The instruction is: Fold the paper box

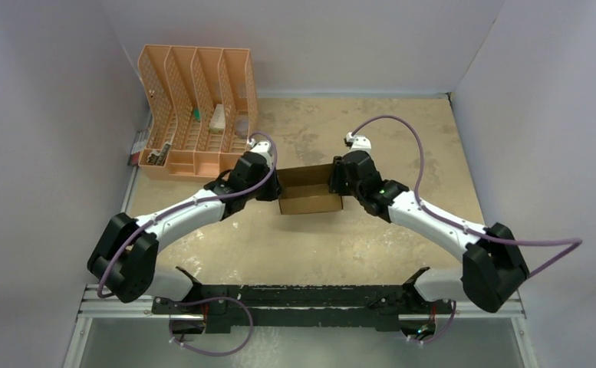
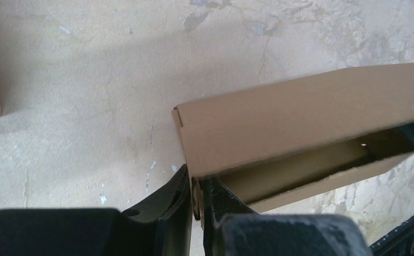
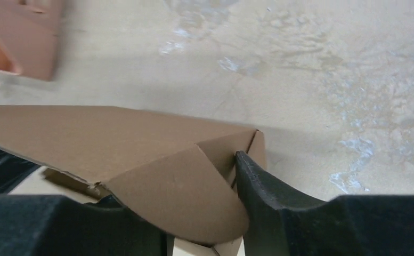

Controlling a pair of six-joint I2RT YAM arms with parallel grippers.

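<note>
Left gripper (image 2: 195, 188) pinches 1 wall of the half-folded plain brown cardboard box (image 1: 310, 201); right gripper (image 3: 204, 213) has the rounded tab end between its open fingers. Uneven pull by the 2 arms could buckle it.

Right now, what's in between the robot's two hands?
The paper box, partly folded, sits between the left gripper and the right gripper, one at each end. The top view shows it.
</note>
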